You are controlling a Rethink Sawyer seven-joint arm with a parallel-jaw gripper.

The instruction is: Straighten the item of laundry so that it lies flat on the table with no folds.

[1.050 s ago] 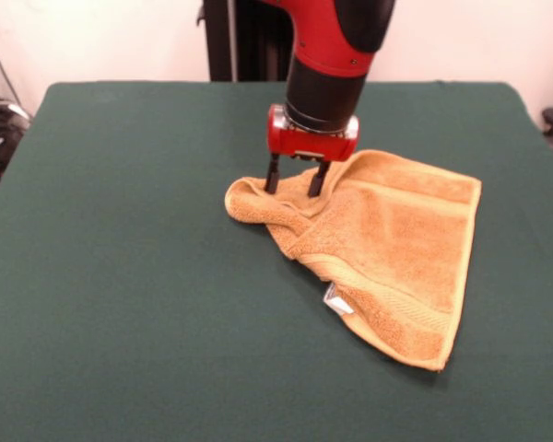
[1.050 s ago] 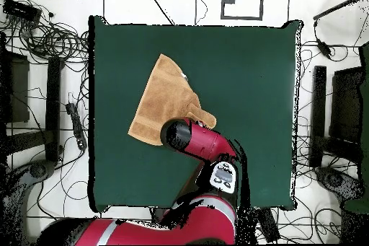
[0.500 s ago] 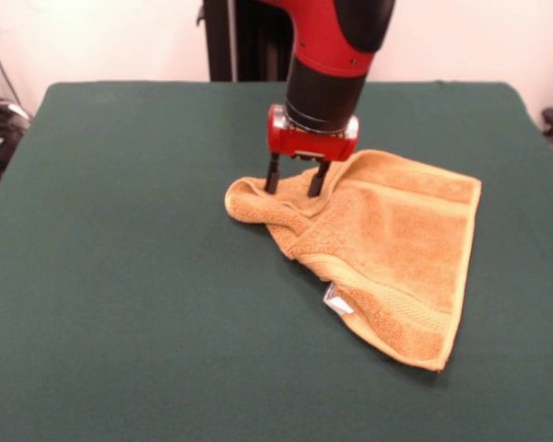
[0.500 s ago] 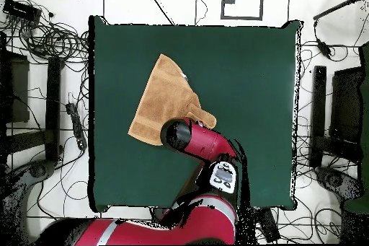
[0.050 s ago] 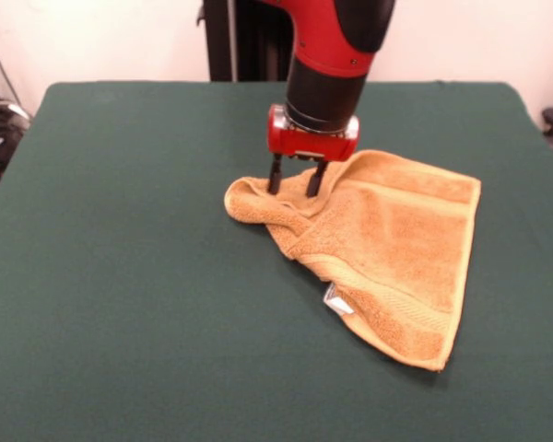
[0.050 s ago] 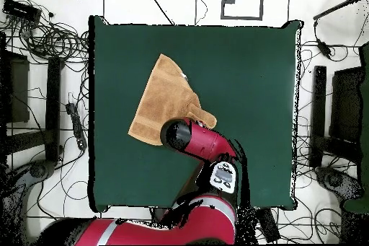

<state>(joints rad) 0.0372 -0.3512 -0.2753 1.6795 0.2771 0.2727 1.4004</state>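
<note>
We can read no text, number or brand anywhere: the small white tag (image 5: 336, 300) on the towel's (image 5: 387, 249) edge shows no lettering we can make out.

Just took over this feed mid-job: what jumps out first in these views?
The small orange-yellow terry hand towel stands out against the dark green felt-covered table; it lies right of centre in the front view, bunched into a fold at its left corner with a small white tag on its near edge. The red and black arm's gripper stands right over that bunched corner, its two dark fingers apart and reaching down to the cloth.
</note>
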